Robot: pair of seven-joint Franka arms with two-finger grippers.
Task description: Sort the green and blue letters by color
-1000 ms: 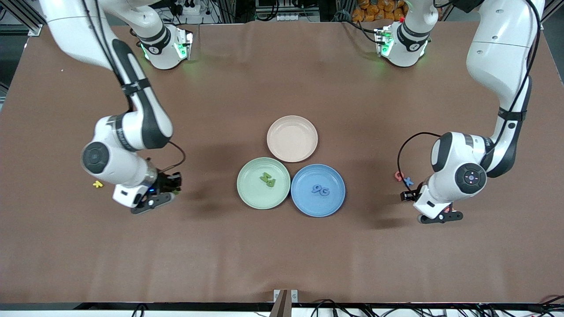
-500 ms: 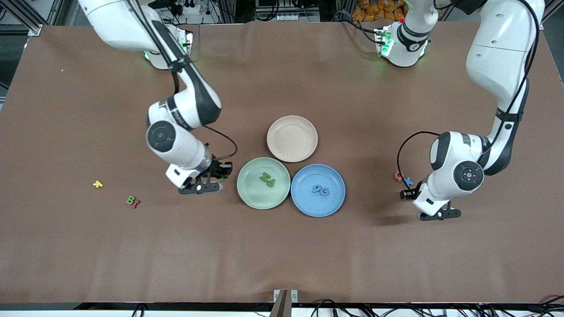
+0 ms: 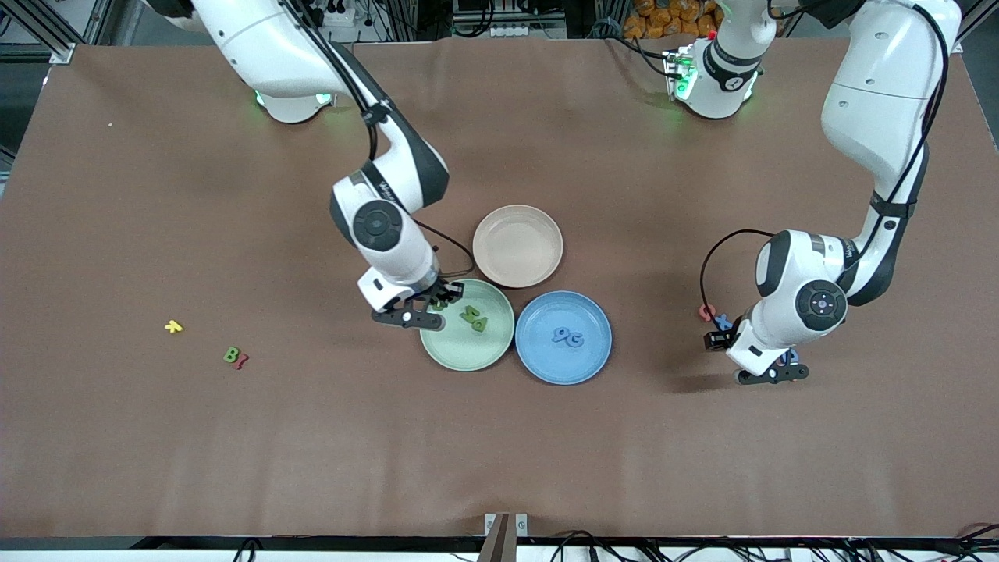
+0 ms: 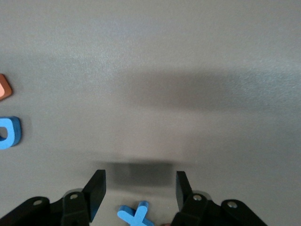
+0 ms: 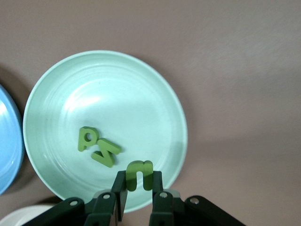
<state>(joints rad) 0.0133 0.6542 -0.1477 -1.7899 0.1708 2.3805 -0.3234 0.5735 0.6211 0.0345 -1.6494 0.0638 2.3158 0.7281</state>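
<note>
Clamping a green letter (image 5: 139, 174), the right claw (image 5: 139, 188) hovers over the green plate (image 5: 61, 84).

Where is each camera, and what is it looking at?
Front view: high up, facing both arms, looking down on the table and plates.
Left wrist view: on the left arm, looking down past its open left gripper at the blue X.
Right wrist view: on the right arm, looking past its right gripper, shut on a green upside-down U, over the green plate.
Shared: that plate and the P and N in it.
</note>
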